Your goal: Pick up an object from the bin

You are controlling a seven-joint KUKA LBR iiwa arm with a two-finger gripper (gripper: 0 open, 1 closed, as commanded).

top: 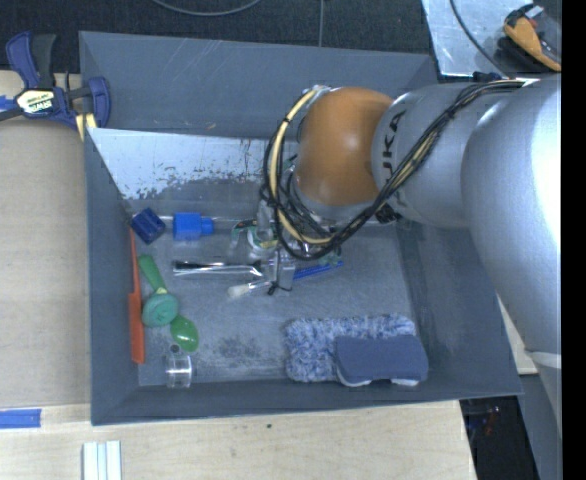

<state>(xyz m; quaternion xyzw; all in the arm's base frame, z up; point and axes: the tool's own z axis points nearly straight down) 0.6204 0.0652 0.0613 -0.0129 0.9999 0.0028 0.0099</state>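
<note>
Looked down into a grey metal bin [273,88] and found the arm [493,168] reaching in from the right, carrying an orange wrist cover [338,158] and looped cables [279,183] above the claw [276,274]. Placed the claw low near the middle of the bin floor, right at the right-hand end of a slim shiny metal utensil [208,266]. Could not tell the claw's state, spread or pressed together, nor make out any grip on the utensil beneath the crowding wrist and cables. Traced the utensil's long axis almost straight across the bin, left to right, flat on the floor, pointing with one end toward the left wall and meeting the claw with the other. Noted a thin blue stick [318,266] just to the claw's right, slightly tilted, rising toward the right. Spotted, behind the utensil toward the back wall, a small blue block [146,226] and a blue cylinder [193,226] near it. Found along the left wall an orange rod [135,308] running front to back, a green funnel-like piece [158,303] just beside it, a smaller green piece [184,334] close by, and a clear little cup [178,371] in the front-left corner. Saw a fluffy blue-grey duster [343,343] along the front wall, well apart from the claw.
</note>
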